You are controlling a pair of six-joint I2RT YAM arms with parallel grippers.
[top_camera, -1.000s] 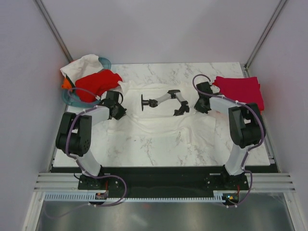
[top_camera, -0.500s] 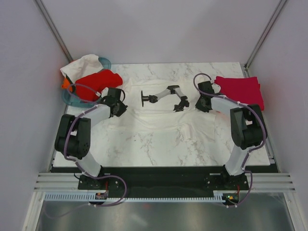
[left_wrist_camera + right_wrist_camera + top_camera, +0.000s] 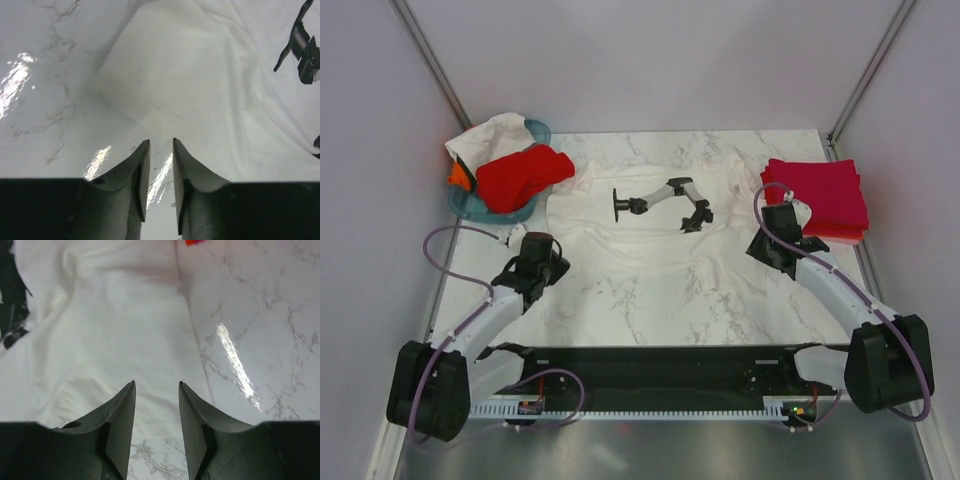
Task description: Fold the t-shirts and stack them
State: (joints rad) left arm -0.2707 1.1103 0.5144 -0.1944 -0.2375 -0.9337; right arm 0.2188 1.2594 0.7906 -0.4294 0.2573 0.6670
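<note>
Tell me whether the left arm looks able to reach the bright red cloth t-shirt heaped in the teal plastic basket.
Probably yes. The left gripper hangs just short of the teal plastic basket, jaws slightly apart and empty. The bright red t-shirt lies on top, with nothing between.

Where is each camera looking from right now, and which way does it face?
Top: above and behind the bases, looking down at the table; left arm and right arm show.
Left wrist: on the left arm, facing forward-down at the white shirt; own fingers show.
Right wrist: on the right arm, facing that shirt's right edge; own fingers show.
Shared: all three see the white shirt's black print.
</note>
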